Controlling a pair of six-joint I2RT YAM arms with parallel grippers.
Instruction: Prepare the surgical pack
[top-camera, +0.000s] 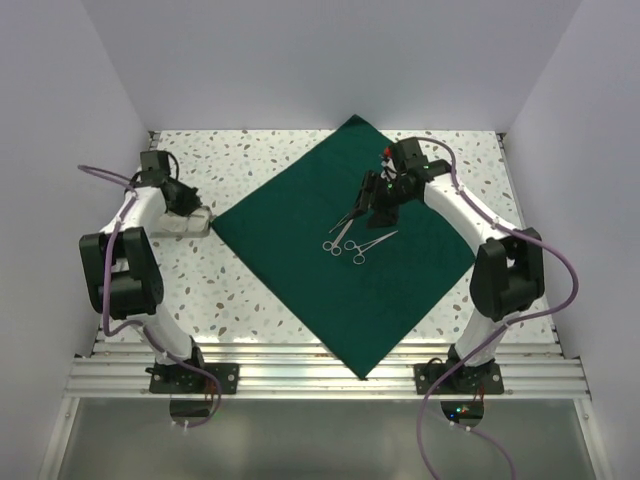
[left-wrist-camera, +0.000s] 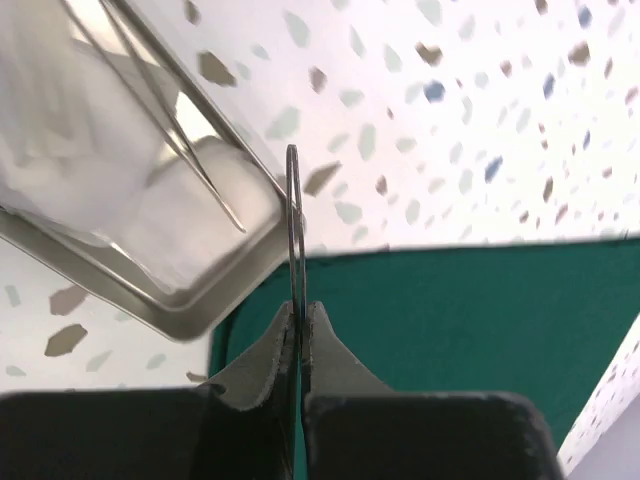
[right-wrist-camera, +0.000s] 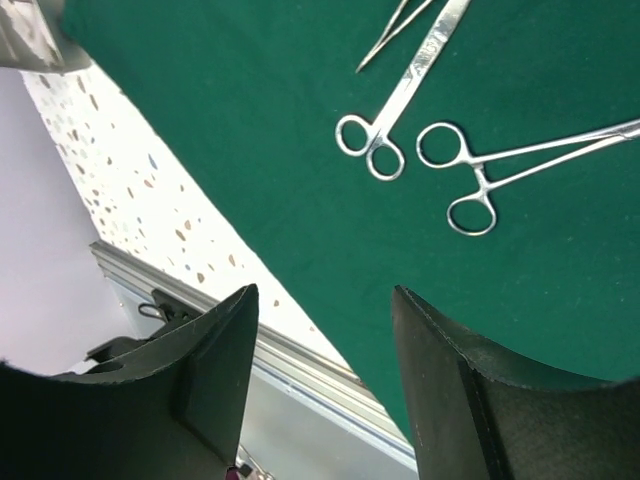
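The dark green drape (top-camera: 345, 250) lies flat as a diamond in the middle of the table. On it lie silver scissors (right-wrist-camera: 385, 130), ring-handled forceps (right-wrist-camera: 500, 165) and the tips of another thin instrument (right-wrist-camera: 395, 30); in the top view they sit at mid-drape (top-camera: 350, 240). My right gripper (right-wrist-camera: 325, 295) is open and empty above the drape, just behind the instruments (top-camera: 372, 200). My left gripper (left-wrist-camera: 300, 305) is shut on a thin silver instrument (left-wrist-camera: 293, 220), held edge-on beside a metal tray (left-wrist-camera: 180, 310) with white gauze (left-wrist-camera: 90, 170) and one more instrument (left-wrist-camera: 190, 150).
The metal tray (top-camera: 180, 224) stands at the drape's left corner, under my left gripper (top-camera: 195, 212). The table is white speckled (top-camera: 260, 160), with white walls on three sides and an aluminium rail (top-camera: 320, 375) along the near edge.
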